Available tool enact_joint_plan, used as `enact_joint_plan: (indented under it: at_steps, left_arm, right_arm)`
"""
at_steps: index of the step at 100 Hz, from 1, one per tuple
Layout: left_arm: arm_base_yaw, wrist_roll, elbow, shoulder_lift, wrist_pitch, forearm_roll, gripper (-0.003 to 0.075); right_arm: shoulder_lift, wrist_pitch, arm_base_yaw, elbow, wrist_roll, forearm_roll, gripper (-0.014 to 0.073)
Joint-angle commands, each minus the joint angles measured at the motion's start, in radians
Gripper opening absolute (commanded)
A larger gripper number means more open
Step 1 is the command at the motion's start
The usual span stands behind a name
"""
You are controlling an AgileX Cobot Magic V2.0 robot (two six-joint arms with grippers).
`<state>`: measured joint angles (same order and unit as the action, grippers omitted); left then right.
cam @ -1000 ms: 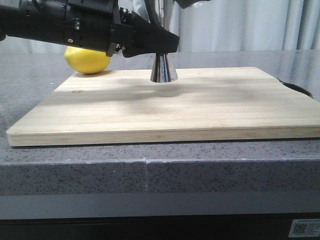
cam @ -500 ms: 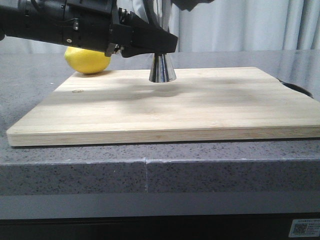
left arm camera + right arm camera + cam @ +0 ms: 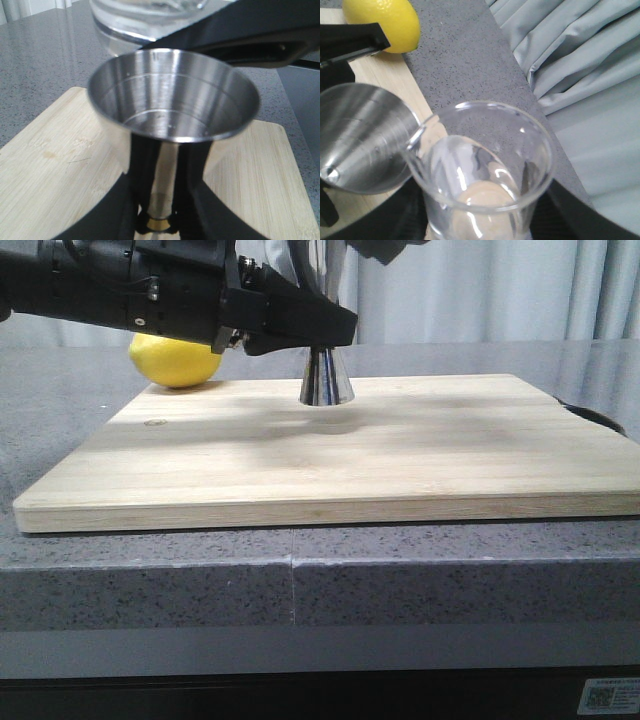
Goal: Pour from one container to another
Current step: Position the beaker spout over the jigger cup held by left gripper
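Observation:
The steel jigger is held a little above the wooden board, and my left gripper is shut on its narrow gold waist. In the left wrist view the black fingers flank the waist, with the open upper cup of the jigger above my left gripper. The clear glass beaker is held in my right gripper, dark fingers on both sides. Its pouring lip sits at the rim of the jigger. The beaker hangs just over the cup. I cannot make out any liquid.
A yellow lemon lies on the board's far left corner, close to my left arm, and the lemon also shows from the right wrist. A dark object peeks out past the board's right edge. Grey curtains hang behind.
The jigger and my left gripper did not move. The right gripper's dark shape at the top edge shifted a little.

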<state>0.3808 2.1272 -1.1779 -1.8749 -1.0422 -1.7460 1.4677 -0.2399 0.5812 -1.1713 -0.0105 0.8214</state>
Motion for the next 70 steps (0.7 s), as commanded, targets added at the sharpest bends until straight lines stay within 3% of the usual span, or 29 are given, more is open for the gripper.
enact_joint_plan:
  at_steps: [1, 70]
  left_arm:
    - [0.008, -0.002, -0.029, 0.045, -0.059, -0.07, 0.0007]
    - [0.008, -0.002, -0.029, 0.045, -0.059, -0.07, 0.0008]
  right_arm:
    - [-0.033, 0.051, 0.001, -0.028, -0.003, 0.038, 0.026]
    - [-0.033, 0.051, 0.001, -0.028, -0.003, 0.119, 0.026]
